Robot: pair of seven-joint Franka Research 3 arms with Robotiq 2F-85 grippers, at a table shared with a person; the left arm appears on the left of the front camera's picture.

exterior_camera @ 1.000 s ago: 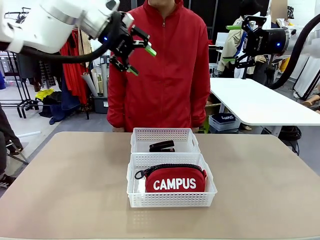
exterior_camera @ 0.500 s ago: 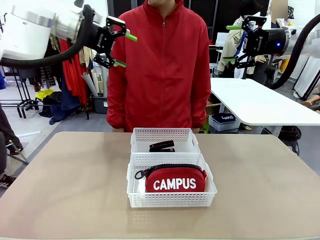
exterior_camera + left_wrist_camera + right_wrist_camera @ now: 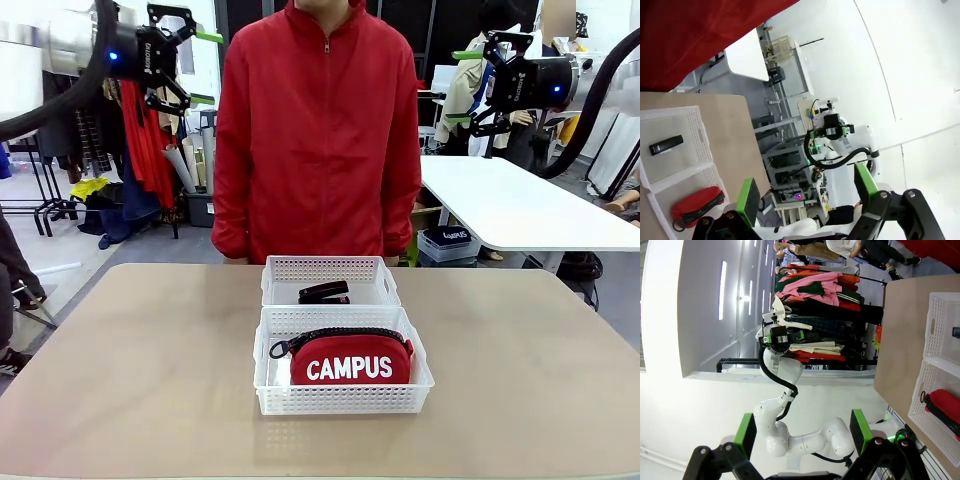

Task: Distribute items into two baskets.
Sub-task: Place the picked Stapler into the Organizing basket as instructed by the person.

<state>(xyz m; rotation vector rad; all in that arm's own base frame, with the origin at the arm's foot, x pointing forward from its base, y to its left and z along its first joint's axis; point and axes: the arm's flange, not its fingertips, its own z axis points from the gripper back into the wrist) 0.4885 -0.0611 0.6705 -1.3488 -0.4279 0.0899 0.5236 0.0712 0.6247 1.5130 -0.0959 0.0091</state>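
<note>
Two white lattice baskets sit end to end at the table's middle. The far basket [image 3: 330,268] holds the black stapler [image 3: 324,292]. The near basket [image 3: 345,400] holds the red CAMPUS pouch [image 3: 350,362]. My left gripper [image 3: 203,68] hangs high at the upper left, open and empty, far from both baskets. High at the upper right, my right gripper [image 3: 460,86] is open and empty too. In the left wrist view the stapler [image 3: 666,144] and the pouch [image 3: 697,204] lie far below, left of the open left gripper. In the right wrist view the open right gripper [image 3: 802,432] hangs far from the pouch [image 3: 945,400].
A person in a red jacket [image 3: 320,130] stands at the table's far edge, just behind the baskets, hands out of sight. The tan tabletop [image 3: 130,370] is bare on both sides of the baskets. A white table [image 3: 510,205] stands behind at the right, a clothes rack [image 3: 140,140] at the left.
My left arm has swung left and slightly up, away from the person's chest, its gripper staying open. The right arm, baskets, stapler and pouch have not moved.
</note>
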